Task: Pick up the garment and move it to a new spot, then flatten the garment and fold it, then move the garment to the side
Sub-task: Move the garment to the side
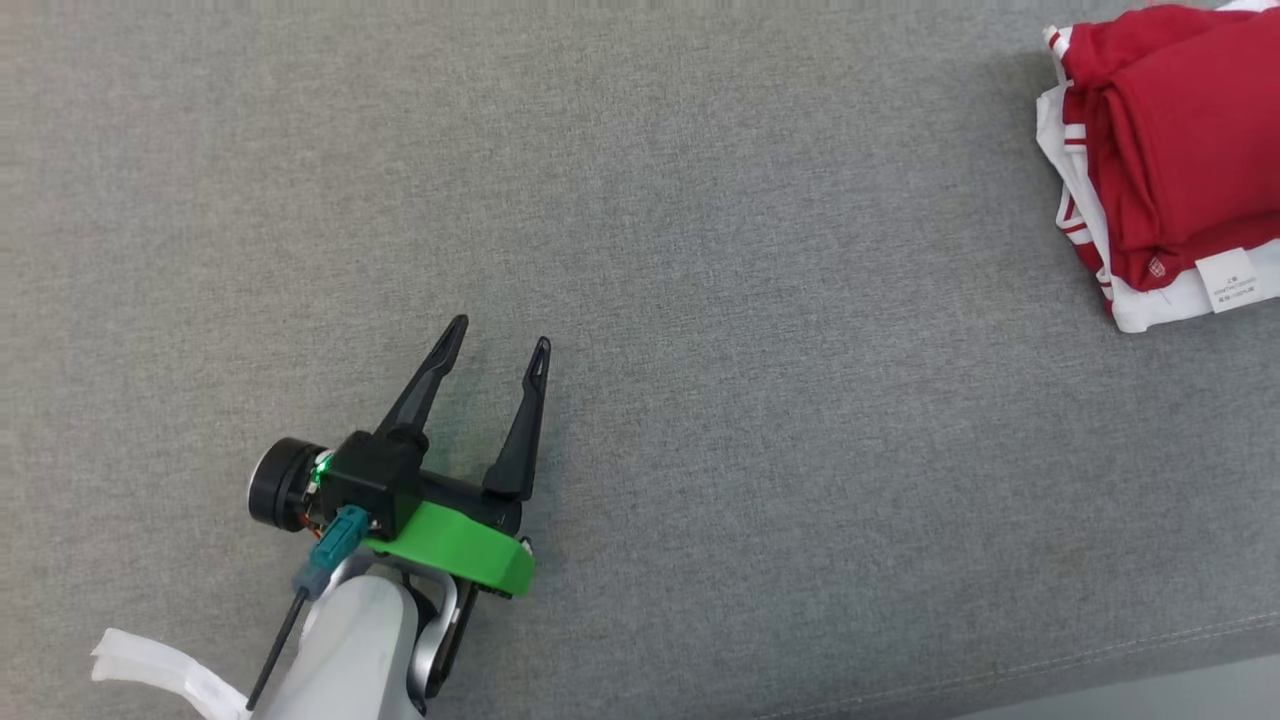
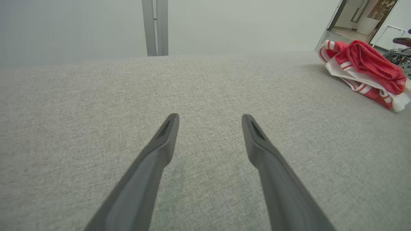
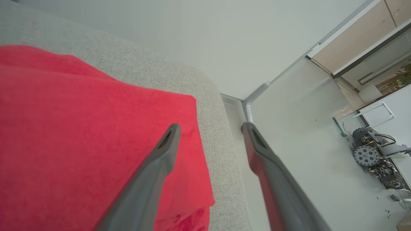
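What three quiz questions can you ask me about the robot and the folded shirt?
1. Pick one: in the head view, where does the folded shirt lie? A) lower left B) upper right C) middle
2. True or false: the left jaws are clamped on the shirt.
3. Fill the gap: the shirt is red and ____.

Key: 1 B. 2 False, the left jaws stand open, far from the shirt. 3 white.

Likely a robotics lab: a wheeled machine [image 3: 366, 156] on the pale floor [image 3: 305, 166] right of the right gripper [image 3: 210, 126], bare wall [image 3: 224, 38] ahead.
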You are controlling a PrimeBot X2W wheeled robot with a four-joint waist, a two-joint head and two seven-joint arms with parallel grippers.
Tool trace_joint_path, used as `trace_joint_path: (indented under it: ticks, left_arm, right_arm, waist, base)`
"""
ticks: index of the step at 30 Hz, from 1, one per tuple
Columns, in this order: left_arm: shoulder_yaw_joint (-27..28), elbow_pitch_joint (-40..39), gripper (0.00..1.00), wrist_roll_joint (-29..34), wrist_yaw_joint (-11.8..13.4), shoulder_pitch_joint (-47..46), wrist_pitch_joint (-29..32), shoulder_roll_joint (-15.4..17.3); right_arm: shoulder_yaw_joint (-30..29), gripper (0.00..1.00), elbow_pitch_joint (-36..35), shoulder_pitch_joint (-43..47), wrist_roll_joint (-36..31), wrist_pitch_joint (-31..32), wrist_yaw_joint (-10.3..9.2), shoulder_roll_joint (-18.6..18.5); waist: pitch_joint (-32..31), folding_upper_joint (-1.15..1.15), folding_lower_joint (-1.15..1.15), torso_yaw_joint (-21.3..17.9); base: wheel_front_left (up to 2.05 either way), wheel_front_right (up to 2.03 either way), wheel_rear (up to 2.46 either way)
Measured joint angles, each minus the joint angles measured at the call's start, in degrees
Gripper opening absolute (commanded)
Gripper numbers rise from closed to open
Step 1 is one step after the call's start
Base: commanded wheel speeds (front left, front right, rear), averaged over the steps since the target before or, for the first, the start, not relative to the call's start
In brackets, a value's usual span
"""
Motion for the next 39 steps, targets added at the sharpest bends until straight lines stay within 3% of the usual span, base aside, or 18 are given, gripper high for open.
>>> trace_joint_path:
  ticks: [5, 11, 24, 28, 39]
  left_arm:
    - [1.4, -0.1, 1.00, -0.9, 0.0, 1.1, 0.0, -0.5]
    - [5.1, -0.9, 1.00, -2.1, 0.0, 3.7, 0.0, -1.0]
    - [10.3, -3.2, 1.00, -3.3, 0.5, 9.5, 0.0, -1.3]
    - [10.9, -3.2, 1.00, -4.6, 2.5, 11.6, 0.0, -1.3]
    - [10.1, -3.6, 1.00, -4.3, 4.0, 15.2, 0.0, -1.3]
  right_arm:
    - [-0.5, 1.00, -5.3, 1.8, -1.0, -0.1, 0.00, 3.8]
    - [-1.7, 1.00, -16.0, 6.6, 2.3, -0.1, -0.01, 9.6]
    - [-4.9, 1.00, -39.1, 29.4, 9.6, -0.1, -0.01, 23.4]
    - [-5.6, 1.00, -44.2, 36.4, 9.5, -0.1, -0.02, 27.1]
    - [-7.2, 1.00, -50.7, 48.2, 7.8, -0.1, -0.02, 31.6]
  waist:
    - [-3.3, 0.00, 0.00, 0.2]
    - [-8.2, 0.00, 0.00, 0.7]
    - [-18.7, 0.00, 0.00, 2.4]
    - [-21.3, 0.00, 0.00, 3.0]
    - [-24.5, 0.00, 0.00, 4.0]
  base:
    - [0.00, 0.00, 0.00]
    - [0.00, 0.00, 0.00]
    - [0.00, 0.00, 0.00]
    - [0.00, 0.00, 0.00]
    - [0.00, 0.00, 0.00]
